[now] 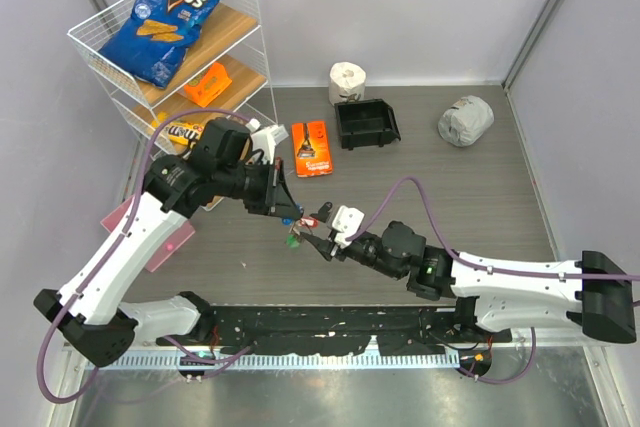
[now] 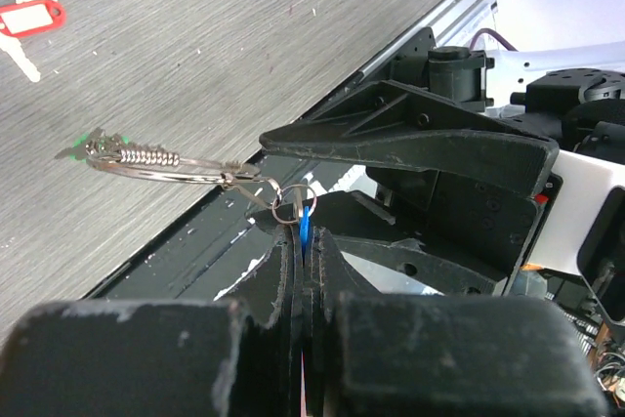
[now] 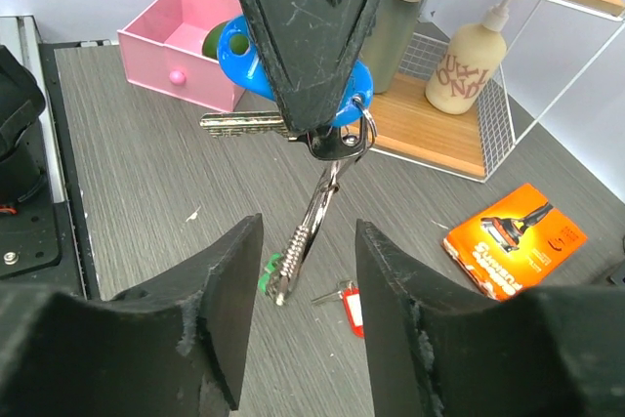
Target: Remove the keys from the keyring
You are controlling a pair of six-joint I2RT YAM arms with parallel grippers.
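Note:
My left gripper (image 2: pixel 305 233) is shut on a blue-tagged key (image 2: pixel 307 222), which it holds above the table. In the right wrist view the blue tag (image 3: pixel 237 54) and a silver key blade (image 3: pixel 244 124) stick out beside its fingers. The keyring (image 3: pixel 314 222) hangs below them, with a green tag (image 3: pixel 267 272) on the table beneath it. My right gripper (image 3: pixel 308 226) is open, and the ring hangs in the gap between its fingers without touching them. A red-tagged key (image 3: pixel 353 306) lies loose on the table, also visible in the left wrist view as the red tag (image 2: pixel 31 19).
At the back left stands a wire shelf (image 1: pixel 95 47) with a Doritos bag (image 1: pixel 170 12). An orange razor pack (image 1: pixel 313 147), a black bin (image 1: pixel 366 124), a paper roll (image 1: pixel 347 80) and a grey bundle (image 1: pixel 465 120) lie behind. A pink box (image 3: pixel 176 41) sits at the left.

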